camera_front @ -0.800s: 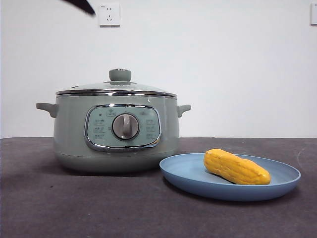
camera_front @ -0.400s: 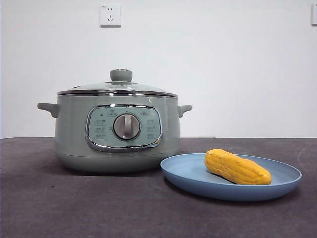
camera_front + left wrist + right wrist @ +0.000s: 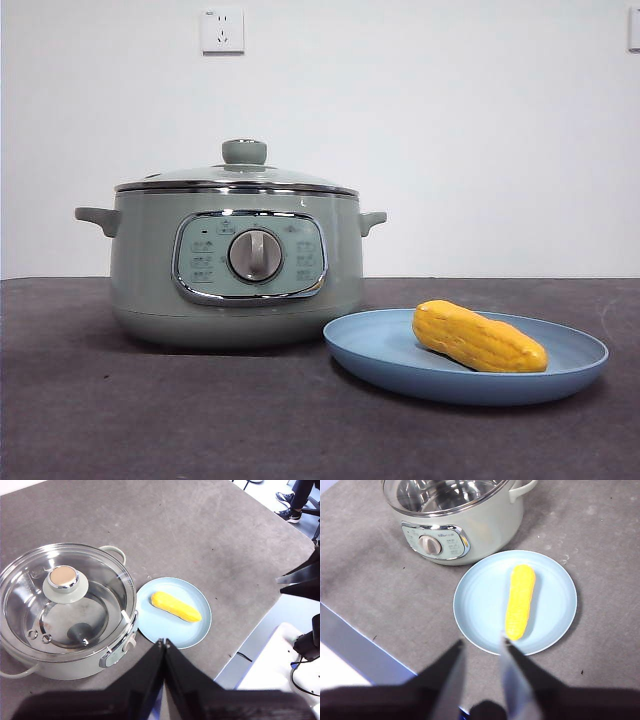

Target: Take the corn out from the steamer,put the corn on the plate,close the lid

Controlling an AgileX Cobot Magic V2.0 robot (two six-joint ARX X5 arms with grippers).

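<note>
In the front view the plate point(image 3: 380, 350) hides the pot point(image 3: 150, 270) at its lower right, at about 4 o'clock, and the rim of the plate covers the underside of the corn point(image 3: 478, 337). The small signs around the dial point(image 3: 255, 255) are too small to read. No arm shows in this view.

In the right wrist view the top edge cuts the pot point(image 3: 485, 525), so the lid point(image 3: 445, 495) shows only in part and its knob is out of the picture.

In the left wrist view the left gripper point(image 3: 163, 642) covers the plate point(image 3: 155, 625) at about 6 o'clock, and a person point(image 3: 300, 497) at 1 o'clock is cut by the edge
</note>
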